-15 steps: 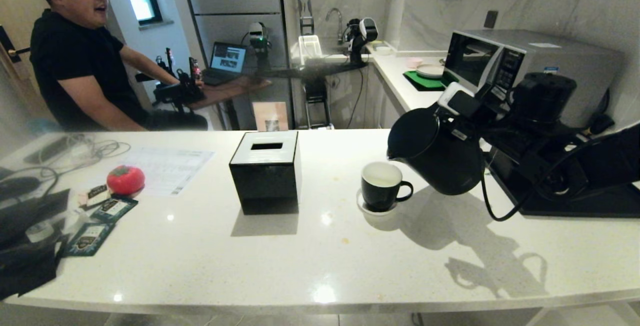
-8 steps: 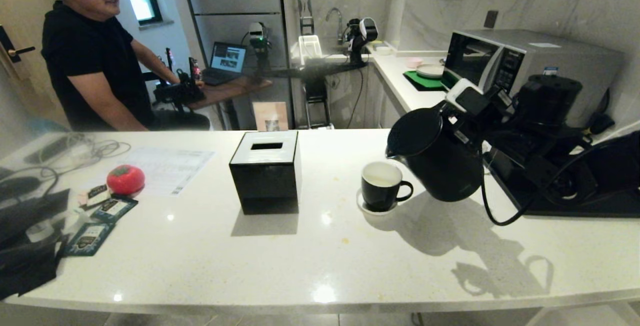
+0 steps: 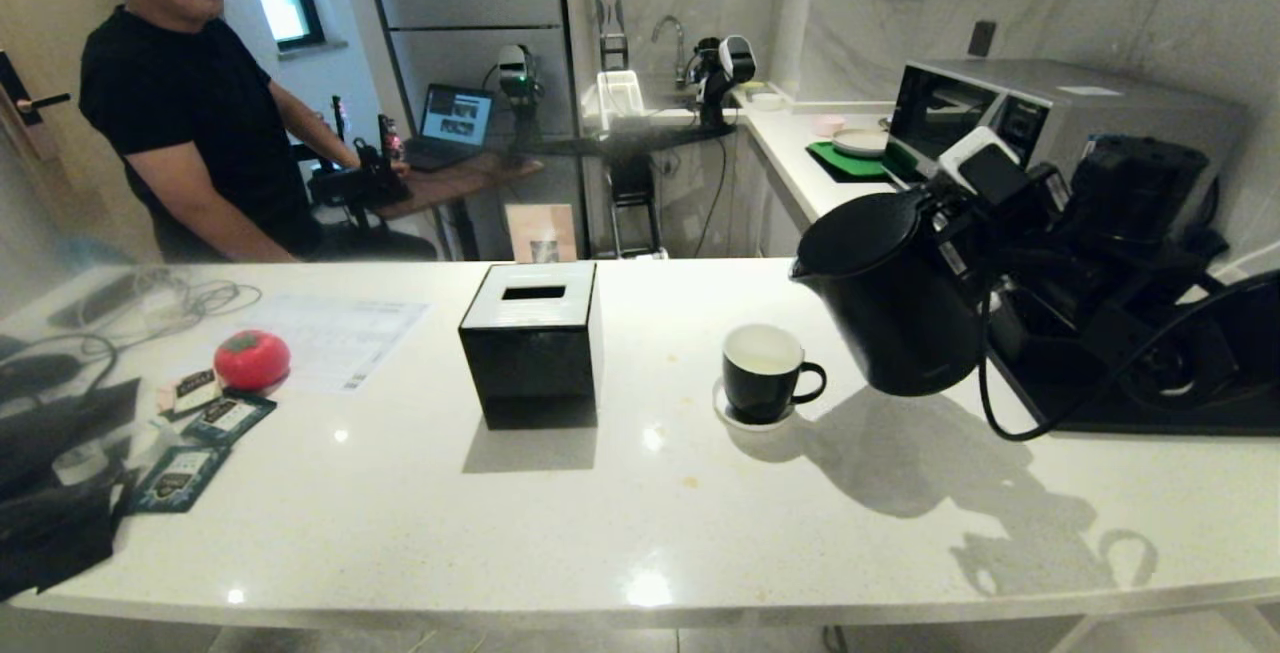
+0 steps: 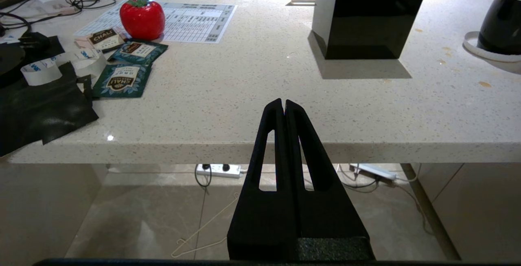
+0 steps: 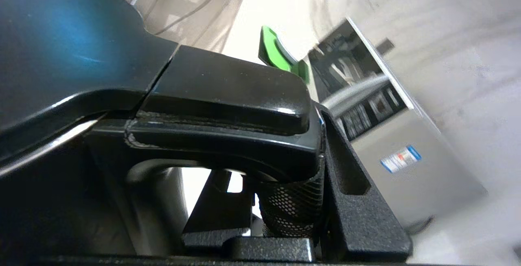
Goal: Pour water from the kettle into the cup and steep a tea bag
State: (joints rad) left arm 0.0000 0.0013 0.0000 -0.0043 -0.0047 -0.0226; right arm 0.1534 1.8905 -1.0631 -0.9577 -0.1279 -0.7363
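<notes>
The right pincer (image 3: pixel 975 223), clamped on the kettle (image 3: pixel 895 298) handle, has tipped it back upright and away from the cup (image 3: pixel 765 373) on the tabletop (image 3: pixel 620 503). Pouring seems finished; setting the kettle down comes next.

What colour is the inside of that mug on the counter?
The cup is white inside and glossy black outside; the head view shows it best.
</notes>
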